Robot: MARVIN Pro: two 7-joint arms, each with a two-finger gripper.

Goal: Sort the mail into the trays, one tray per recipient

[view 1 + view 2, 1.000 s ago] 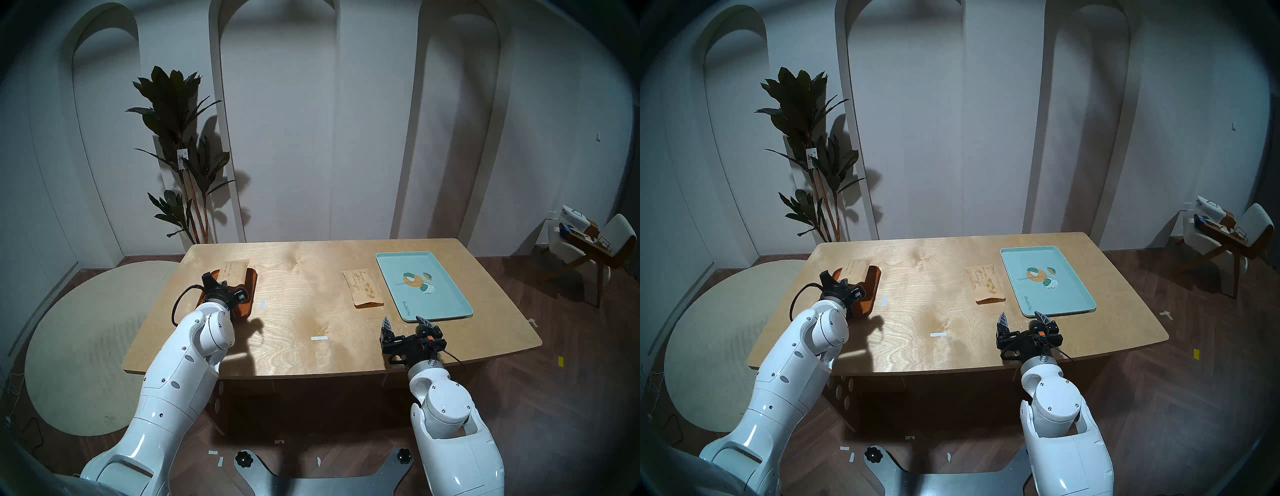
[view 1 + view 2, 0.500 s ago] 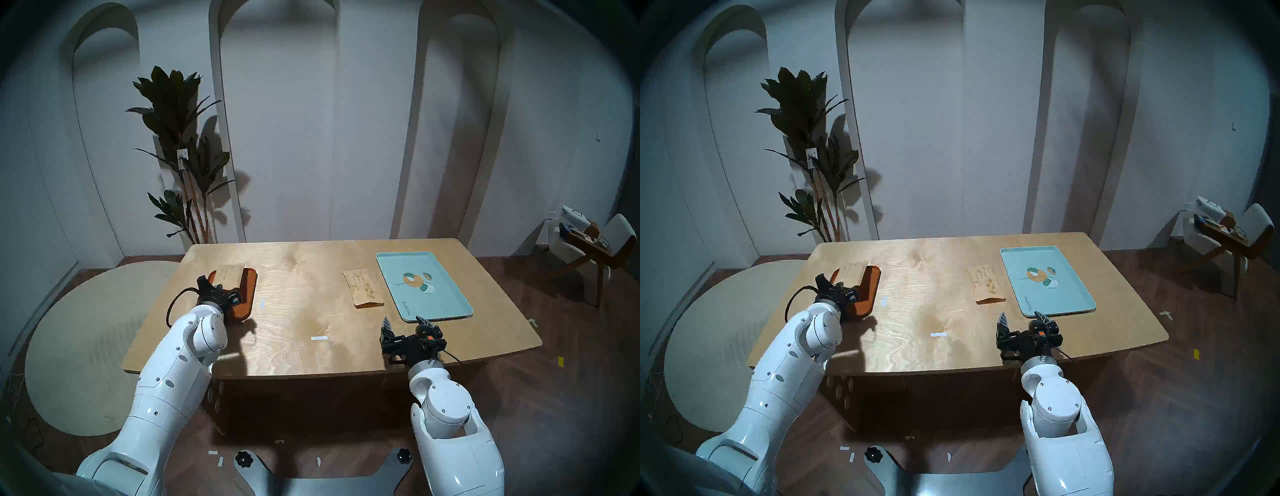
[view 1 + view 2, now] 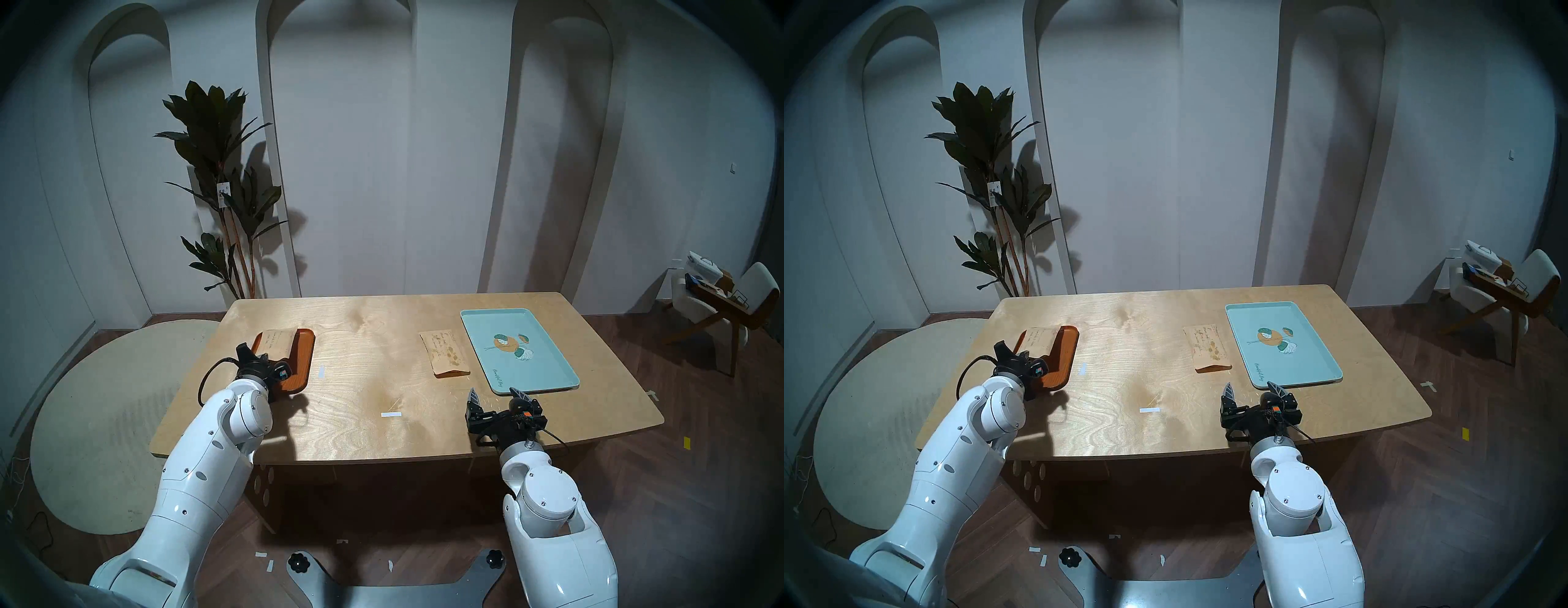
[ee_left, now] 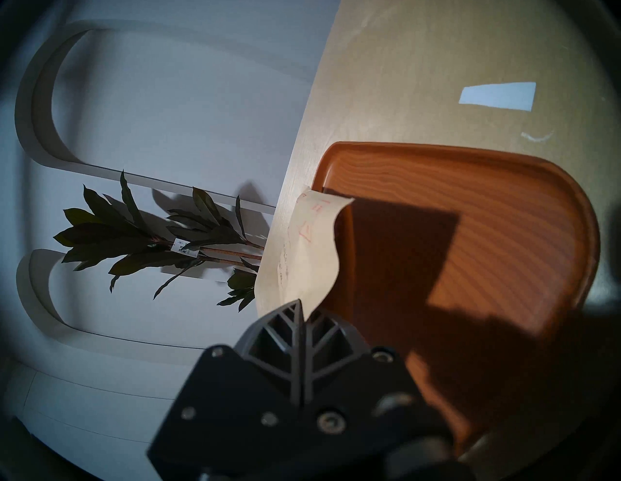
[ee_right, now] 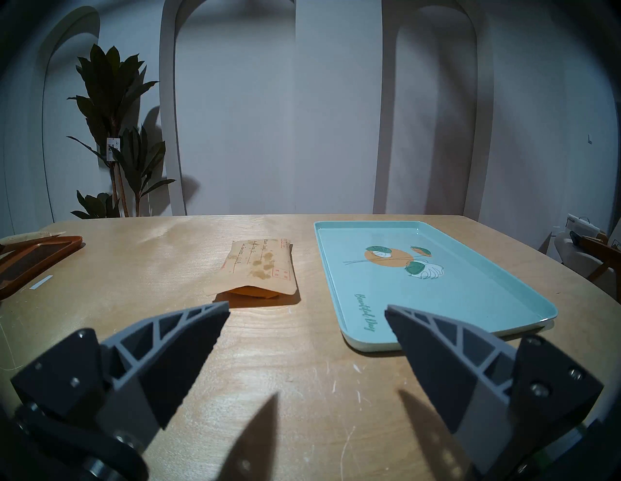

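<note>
1. Pinching, with the left pincer [image 4: 304, 314], one end of the plain envelope [image 3: 278, 343] over the orange-brown tray [image 3: 302, 361]; paper sagging, so light and limp.
2. Idling wide open, the right pincer [image 5: 307, 331].
3. Lying on the surface [image 3: 360, 382] beside the turquoise tray [image 3: 551, 361]: the leaf-printed envelope [image 3: 445, 354], thin, probably best gripped at its puffed near end.

From where I stand, the left gripper [image 4: 300, 314] hides the near end of the plain envelope [image 4: 311, 248], whose handwriting is too faint to read. At the left edge of the right wrist view, the orange-brown tray [image 5: 37, 257] is cut off. The several lines on the decorated envelope [image 5: 260, 265] are too small to make out.
</note>
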